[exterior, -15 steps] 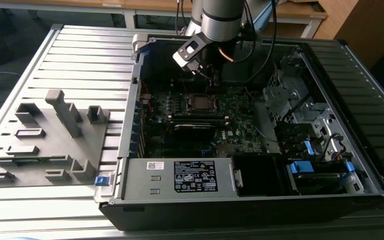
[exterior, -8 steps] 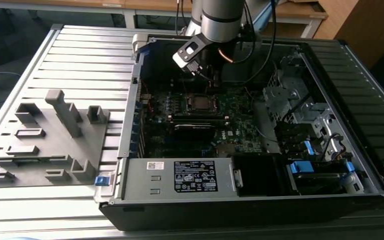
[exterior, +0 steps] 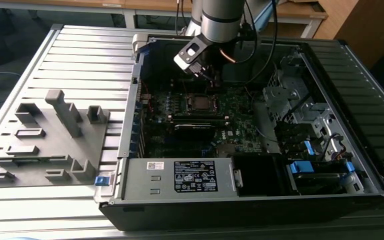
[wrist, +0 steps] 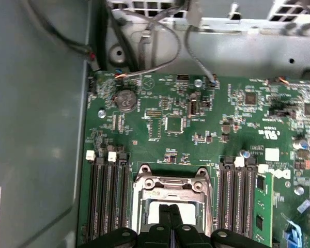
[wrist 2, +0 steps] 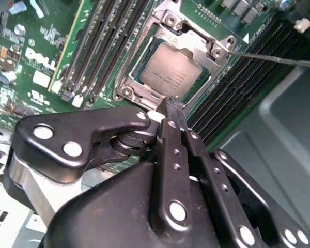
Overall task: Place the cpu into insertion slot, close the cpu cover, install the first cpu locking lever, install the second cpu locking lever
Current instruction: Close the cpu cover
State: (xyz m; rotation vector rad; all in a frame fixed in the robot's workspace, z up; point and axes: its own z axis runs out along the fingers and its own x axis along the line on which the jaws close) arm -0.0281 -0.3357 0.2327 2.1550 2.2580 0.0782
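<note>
- Black two-finger gripper: its fingers were pressed together on nothing, the tip at the near edge of the cover.
- Thin silver metal cpu cover with square opening: lay flat around the chip.
- Small flat square cpu, dull silver-grey top: sat within that frame. It was probably light, stiff and fragile, and best gripped by its edges.
- Thin steel locking lever: stuck out beyond, apparently unlatched.

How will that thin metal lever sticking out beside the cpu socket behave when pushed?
The lever is a long thin wire rod, so it probably flexes springily. Its bare rounded metal looks slippery; the gripper may slide off.
</note>
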